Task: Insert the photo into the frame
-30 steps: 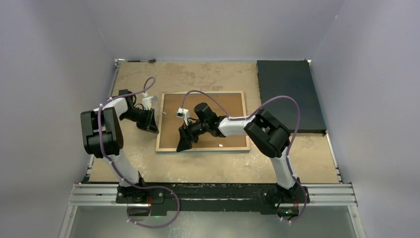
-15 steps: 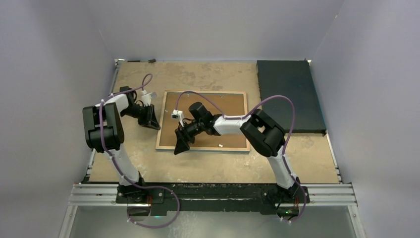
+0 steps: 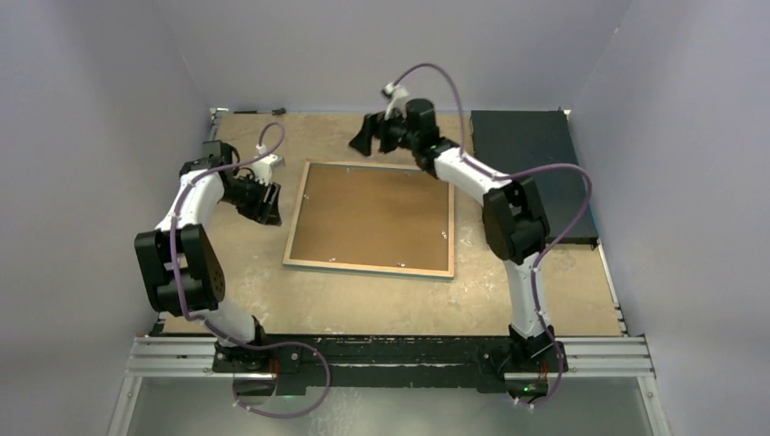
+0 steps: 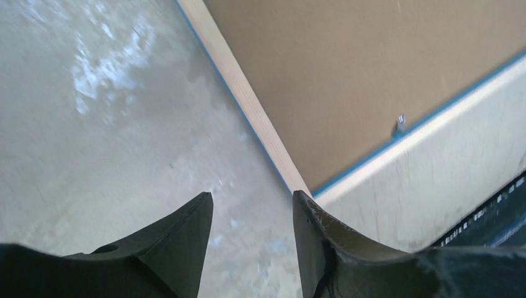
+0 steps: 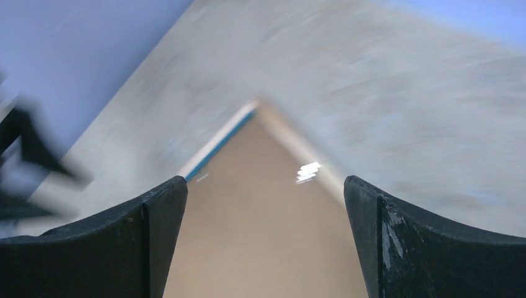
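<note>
Top external view: the thin rectangular picture frame (image 3: pixel 363 267) lies flat in the middle of the worn sandy tabletop (image 3: pixel 300 309), rear side up. Its tan-brown wooden rim surrounds a plain brown backing board (image 3: pixel 372 213), and a sliver of bright blue shows along its outer edge in the wrist views. A dark rectangular mat (image 3: pixel 531 173) sits at the far right corner of the table, apart from the frame.

The left gripper (image 4: pixel 252 194) is low over the table just beside the frame's left side, by its near left corner. Its two dark fingers stand partly apart, with only bare tabletop between them and nothing in their hold; the frame's corner lies just ahead of the fingertips.

The right gripper (image 5: pixel 265 180) hangs raised beyond the frame's far edge. Its wrist picture is blurred, yet the fingers plainly stand wide apart and carry nothing, with a corner of the frame below them.
</note>
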`<control>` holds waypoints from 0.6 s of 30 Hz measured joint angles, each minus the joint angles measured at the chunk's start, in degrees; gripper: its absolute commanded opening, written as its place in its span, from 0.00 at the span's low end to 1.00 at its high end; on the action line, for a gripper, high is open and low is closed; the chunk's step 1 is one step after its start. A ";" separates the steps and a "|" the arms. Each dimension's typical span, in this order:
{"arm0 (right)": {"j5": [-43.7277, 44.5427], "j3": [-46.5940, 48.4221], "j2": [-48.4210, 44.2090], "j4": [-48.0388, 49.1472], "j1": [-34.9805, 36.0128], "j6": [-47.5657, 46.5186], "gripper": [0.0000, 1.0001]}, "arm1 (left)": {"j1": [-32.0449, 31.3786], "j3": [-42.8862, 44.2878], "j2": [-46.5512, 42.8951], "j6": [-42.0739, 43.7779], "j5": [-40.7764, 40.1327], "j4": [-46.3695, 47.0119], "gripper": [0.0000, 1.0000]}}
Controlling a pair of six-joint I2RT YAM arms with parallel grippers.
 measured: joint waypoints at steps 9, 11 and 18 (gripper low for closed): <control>15.30 9.73 9.22 -1.38 -12.39 -0.48 0.99 | -5.33 -16.06 -9.64 12.90 -5.81 -5.66 0.50; 15.56 11.52 12.44 -2.62 -12.87 -0.37 0.99 | -6.88 -18.97 -11.02 14.05 -7.23 -5.88 0.50; 14.99 12.31 17.49 -5.95 -13.05 0.48 0.99 | -8.00 -24.90 -14.27 13.38 -10.95 0.35 0.50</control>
